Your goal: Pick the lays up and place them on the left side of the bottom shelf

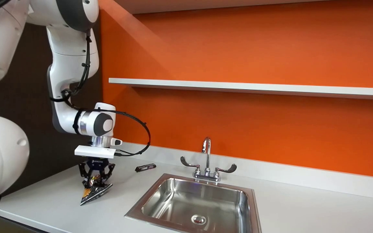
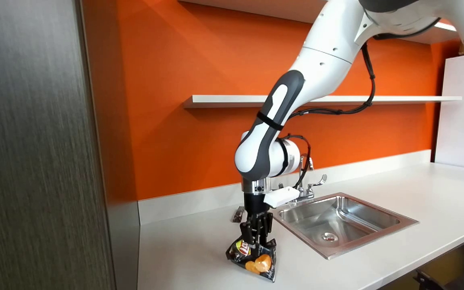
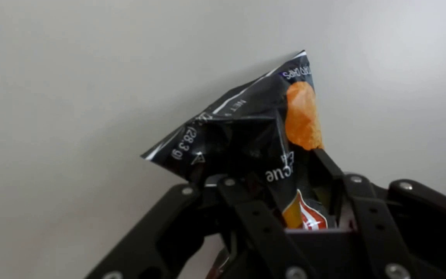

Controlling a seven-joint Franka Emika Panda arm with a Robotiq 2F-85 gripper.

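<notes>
The Lays bag is a small black chip bag with an orange chip picture, on the counter's left part in an exterior view (image 1: pixel 93 194) and below the gripper in an exterior view (image 2: pixel 262 264). My gripper (image 1: pixel 96 183) points down with its fingers on both sides of the bag. In the wrist view the bag (image 3: pixel 242 128) is creased and pinched between the fingers, and its lower part is hidden by them. The bag stands tilted; I cannot tell if its lower edge touches the counter. The white shelf (image 1: pixel 238 86) runs along the orange wall above, also in an exterior view (image 2: pixel 336 100).
A steel sink (image 1: pixel 168 180) with a faucet (image 1: pixel 207 155) is set in the white counter (image 1: pixel 44 197). A small dark wrapped bar (image 1: pixel 145 167) lies behind the gripper. A dark panel (image 2: pixel 42 161) stands at the counter's left end. An overhead surface (image 1: pixel 222 5) is above the shelf.
</notes>
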